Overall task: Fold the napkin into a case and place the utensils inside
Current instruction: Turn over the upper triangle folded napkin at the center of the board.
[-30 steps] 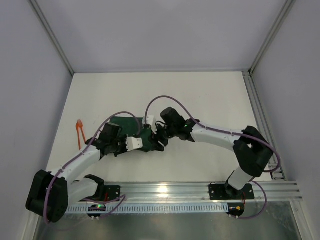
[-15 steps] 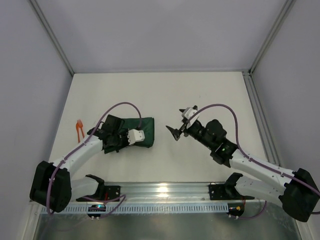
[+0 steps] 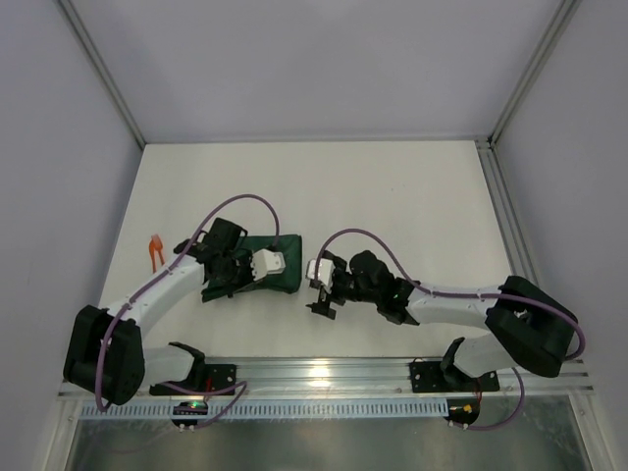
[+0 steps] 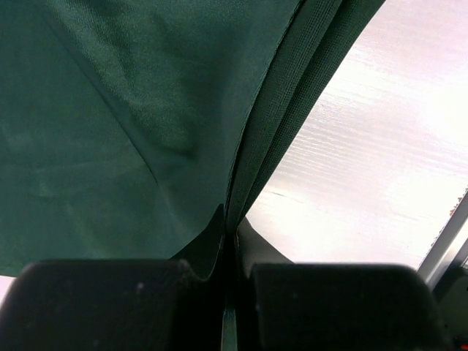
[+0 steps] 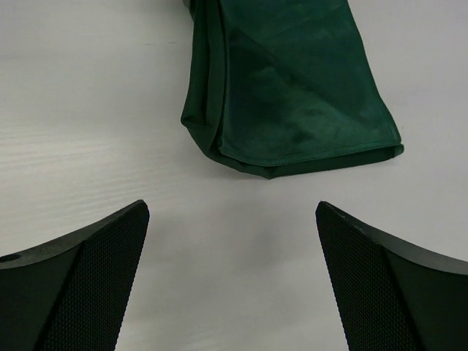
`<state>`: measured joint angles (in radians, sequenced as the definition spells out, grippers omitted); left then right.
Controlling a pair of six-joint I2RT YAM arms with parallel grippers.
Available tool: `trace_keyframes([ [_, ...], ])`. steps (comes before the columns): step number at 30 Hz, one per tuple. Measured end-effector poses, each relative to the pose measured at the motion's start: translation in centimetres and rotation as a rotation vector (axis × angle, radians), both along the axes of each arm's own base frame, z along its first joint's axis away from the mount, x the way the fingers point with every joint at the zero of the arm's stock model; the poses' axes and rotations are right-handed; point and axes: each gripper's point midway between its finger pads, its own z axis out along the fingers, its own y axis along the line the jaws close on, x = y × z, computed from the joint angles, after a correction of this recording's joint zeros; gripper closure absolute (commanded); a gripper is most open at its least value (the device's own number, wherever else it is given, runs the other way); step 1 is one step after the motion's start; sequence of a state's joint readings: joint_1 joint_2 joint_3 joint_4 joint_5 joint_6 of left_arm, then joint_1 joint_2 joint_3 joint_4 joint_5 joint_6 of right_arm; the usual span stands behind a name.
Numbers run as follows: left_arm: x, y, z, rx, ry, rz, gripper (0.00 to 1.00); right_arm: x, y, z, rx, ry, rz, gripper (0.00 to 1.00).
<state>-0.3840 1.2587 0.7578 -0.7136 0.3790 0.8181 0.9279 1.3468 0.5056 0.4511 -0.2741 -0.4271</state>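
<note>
The folding step looks nearly done. In the top view the napkin [image 3: 285,283] lies left of centre on the table [image 3: 412,196] as a narrow folded oblong. The right wrist view shows a diagonal flap across it. The left claw [image 4: 229,230] is clamped on a layered edge of the cloth. The right claw [image 5: 230,219] hangs wide open just right of the napkin, gripping nothing. The orange utensils [image 3: 155,250] lie at the frame's left, well apart from the cloth. The next move is probably to grip the napkin with the right claw beside the left one, and thin cloth calls for a careful pinch.
</note>
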Motion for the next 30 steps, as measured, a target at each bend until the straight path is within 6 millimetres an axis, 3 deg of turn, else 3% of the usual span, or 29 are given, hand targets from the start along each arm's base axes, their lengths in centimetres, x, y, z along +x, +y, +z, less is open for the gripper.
trace_keyframes([
  [9,-0.1,-0.2,0.6,-0.009,0.016,-0.001,1.0,-0.4,3.2,-2.4,-0.009,0.023,0.076,0.01],
  [16,-0.6,-0.3,0.4,-0.014,0.042,-0.006,1.0,0.4,5.3,-4.1,0.021,0.04,0.066,0.01],
  [20,-0.8,-0.3,0.4,-0.015,0.051,-0.008,1.0,1.1,6.1,-4.0,0.049,0.02,0.055,0.08],
  [22,-0.9,-0.2,0.4,-0.012,0.055,-0.006,1.0,1.6,6.6,-3.9,0.064,0.009,0.052,0.19],
  [23,-1.0,-0.2,0.4,-0.011,0.057,-0.005,1.0,1.8,6.9,-3.8,0.073,0.001,0.052,0.34],
  [30,-1.1,-0.2,0.3,-0.011,0.062,-0.005,1.0,1.9,7.6,-3.3,0.093,-0.006,0.065,0.83],
])
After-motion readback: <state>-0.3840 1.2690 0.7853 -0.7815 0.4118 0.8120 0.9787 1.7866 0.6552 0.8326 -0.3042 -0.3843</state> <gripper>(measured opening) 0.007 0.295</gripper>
